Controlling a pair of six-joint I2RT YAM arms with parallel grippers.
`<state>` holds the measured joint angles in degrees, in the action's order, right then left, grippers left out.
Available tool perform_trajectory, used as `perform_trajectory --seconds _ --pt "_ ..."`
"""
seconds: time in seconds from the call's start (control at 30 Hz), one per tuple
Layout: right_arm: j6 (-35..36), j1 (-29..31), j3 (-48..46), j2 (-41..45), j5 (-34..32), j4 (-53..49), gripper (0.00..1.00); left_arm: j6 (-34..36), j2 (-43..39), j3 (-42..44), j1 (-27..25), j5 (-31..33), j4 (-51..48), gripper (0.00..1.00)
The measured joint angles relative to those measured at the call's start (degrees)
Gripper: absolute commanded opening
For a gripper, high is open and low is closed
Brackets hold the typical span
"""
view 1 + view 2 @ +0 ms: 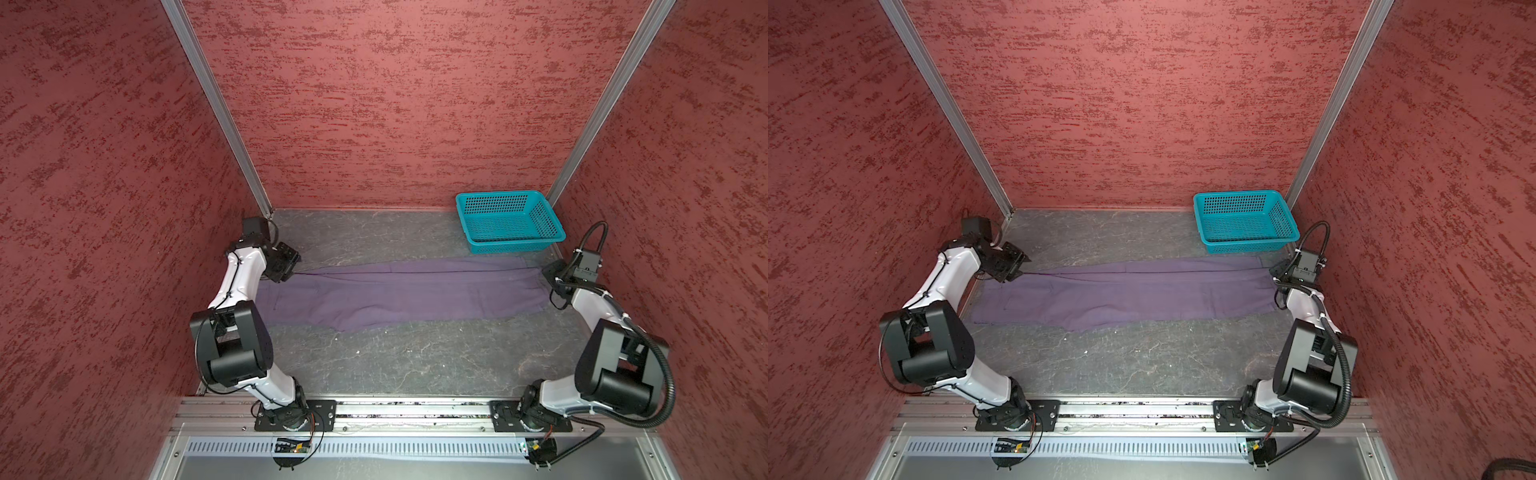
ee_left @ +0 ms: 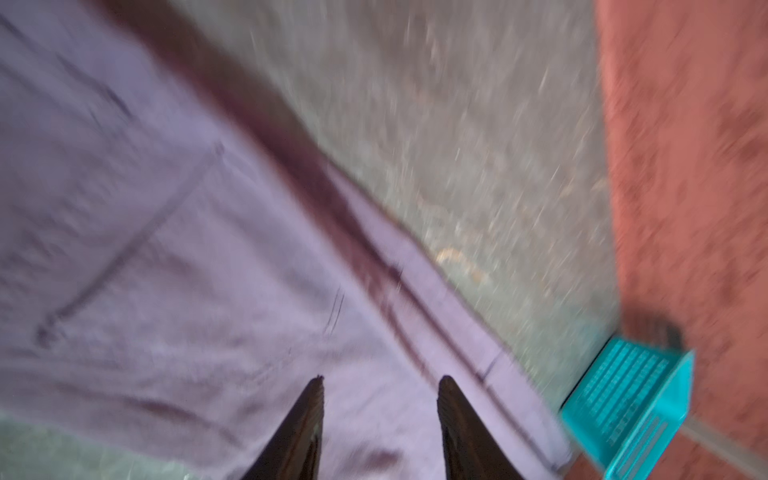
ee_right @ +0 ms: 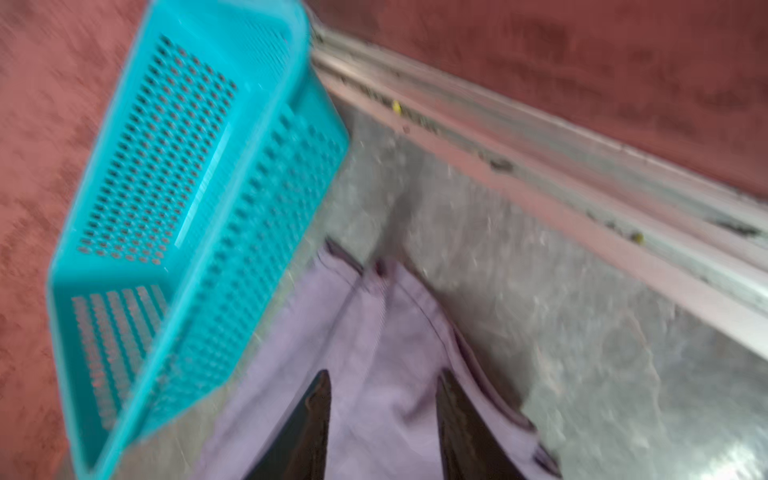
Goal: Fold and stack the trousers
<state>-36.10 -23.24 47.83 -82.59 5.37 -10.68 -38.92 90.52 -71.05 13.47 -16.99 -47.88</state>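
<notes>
Trousers (image 1: 399,293), muted purple, lie flat on the grey table (image 1: 395,357), stretched lengthwise from the left gripper (image 2: 380,378) to the right gripper (image 3: 384,374). Each gripper sits over its own end of the cloth, fingers spread apart, pinching nothing. A teal basket (image 1: 509,197) stands just beyond the right gripper, close beside the cloth.

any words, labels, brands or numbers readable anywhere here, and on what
None can be read in any view.
Muted-purple cloth trousers: plain, no tag or print showing.
Teal perforated plastic basket: no lettering visible.
Small circuit board on the front rail: any markings are too small to read.
Both wrist views are motion-blurred and show no text.
</notes>
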Motion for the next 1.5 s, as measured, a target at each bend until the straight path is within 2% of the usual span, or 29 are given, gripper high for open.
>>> perform_trajectory --seconds 0.1,0.23,0.33,0.4,0.5,0.67,0.8,0.9,1.13,1.3,1.33,1.4,1.43,1.5 --pt "1.2 0.0 -1.9 0.1 0.3 -1.7 0.50 0.4 -1.6 6.5 -2.6 0.3 0.7 0.46" --pt "3.7 0.5 -2.5 -0.1 0.3 -4.8 0.70 0.7 -1.6 13.3 -3.0 0.2 2.9 0.45" --pt "5.5 2.1 -0.8 -3.3 -0.3 -7.6 0.74 0.8 0.0 16.2 -2.2 -1.6 5.7 0.43" --pt "6.4 3.7 0.5 -6.4 -0.8 -8.8 0.73 0.8 2.3 16.9 -1.5 -2.8 7.7 0.37" --pt "7.3 5.6 1.1 -9.8 -1.6 -9.8 0.67 1.0 5.3 17.0 -0.5 -4.2 9.9 0.28" --pt "8.3 7.1 3.7 -12.7 -4.0 -11.6 0.52 1.5 5.7 17.8 2.5 -6.3 12.4 0.22" --pt "9.5 7.5 5.5 -14.8 -6.4 -13.2 0.19 2.0 5.6 19.7 7.5 -9.1 15.3 0.18" --pt "10.8 7.5 6.7 -15.7 -7.3 -14.6 0.01 2.4 5.4 20.9 10.2 -11.0 16.4 0.16" --pt "13.0 7.8 8.0 -15.0 -10.8 -22.4 0.00 2.4 4.0 22.4 10.9 -10.4 17.1 0.09" --pt "13.9 7.8 7.7 -11.7 -14.2 -30.6 0.00 1.9 -3.2 28.5 11.6 -7.6 17.2 0.03" --pt "13.9 7.8 7.4 -10.3 -14.4 -31.5 0.11 1.8 -5.0 30.0 12.4 -7.2 16.9 0.02" --pt "13.7 7.8 6.7 -7.5 -14.4 -32.7 0.43 1.7 -8.4 32.0 15.0 -6.8 15.9 0.00" --pt "13.4 7.8 6.4 -6.1 -14.2 -33.4 0.54 1.8 -10.3 32.7 16.7 -6.5 15.3 0.00" --pt "13.1 7.8 6.4 -4.2 -13.4 -34.5 0.61 2.0 -12.9 33.1 20.0 -5.6 14.2 0.04"
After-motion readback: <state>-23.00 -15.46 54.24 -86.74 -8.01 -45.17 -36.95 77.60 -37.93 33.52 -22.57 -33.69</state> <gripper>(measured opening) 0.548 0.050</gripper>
